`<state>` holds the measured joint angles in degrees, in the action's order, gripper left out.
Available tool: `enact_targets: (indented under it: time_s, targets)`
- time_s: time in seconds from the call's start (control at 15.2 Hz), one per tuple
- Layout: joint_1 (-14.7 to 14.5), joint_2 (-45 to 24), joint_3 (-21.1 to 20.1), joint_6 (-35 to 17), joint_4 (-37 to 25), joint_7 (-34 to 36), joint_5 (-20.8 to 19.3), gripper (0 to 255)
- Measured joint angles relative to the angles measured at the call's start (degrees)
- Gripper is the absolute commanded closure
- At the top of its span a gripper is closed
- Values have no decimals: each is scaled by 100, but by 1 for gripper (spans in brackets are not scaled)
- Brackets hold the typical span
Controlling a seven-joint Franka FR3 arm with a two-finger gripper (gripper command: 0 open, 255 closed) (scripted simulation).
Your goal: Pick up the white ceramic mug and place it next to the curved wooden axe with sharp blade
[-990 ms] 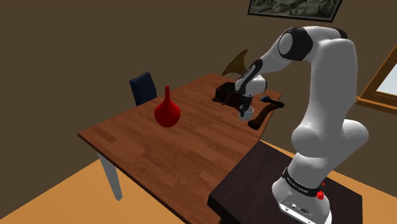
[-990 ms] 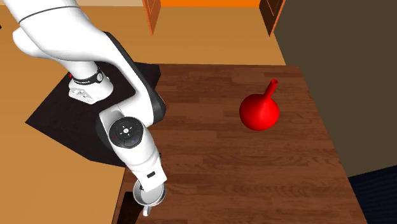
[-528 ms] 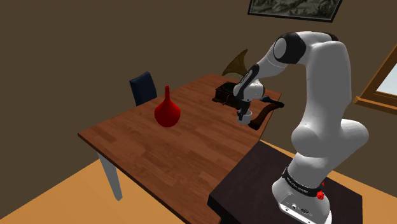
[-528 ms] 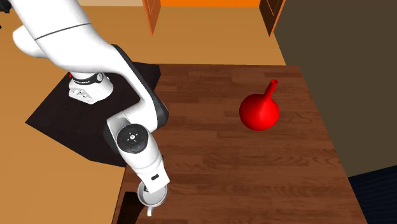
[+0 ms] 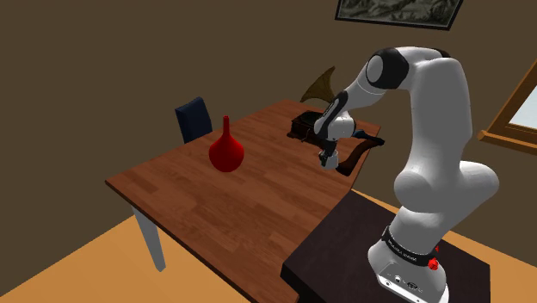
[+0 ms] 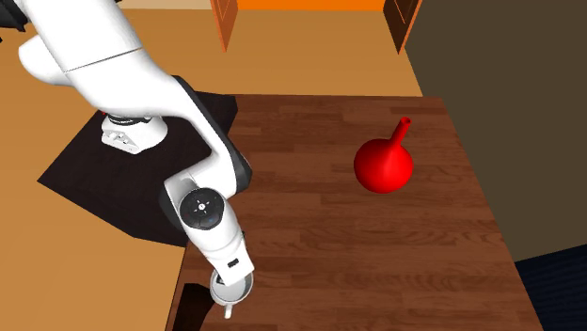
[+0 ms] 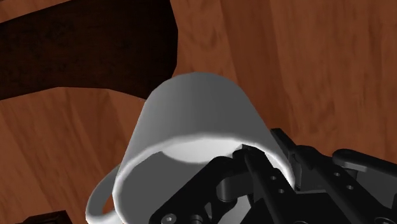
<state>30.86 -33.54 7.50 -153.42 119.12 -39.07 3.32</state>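
Wrist view: my jaws are clenched on the white mug [image 7: 197, 121], grasping its wall at the rim with the open mouth turned toward me. The mug is just beside the dark axe [image 7: 83, 51], over the brown wooden surface [image 7: 305, 70] near its edge. The red vase [image 6: 383, 165] stands well apart, farther across that surface.

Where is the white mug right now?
In the second exterior view the white mug is low at the table's left edge, clasped by the gripper, close beside the dark axe.
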Motion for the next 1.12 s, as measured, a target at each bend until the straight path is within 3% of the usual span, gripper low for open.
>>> enact_targets:
  time_s: [0.07,0.13,0.53,0.86,1.12]
  targets:
    - [-1,13,4,-4,20,4,-3,255]
    - [11,10,3,0,12,-8,-2,0]
    - [34,-25,29,2,12,-7,-3,0]
    - [-67,598,125,447,183,64,-101,0]
    - [-77,644,133,516,165,74,-112,0]
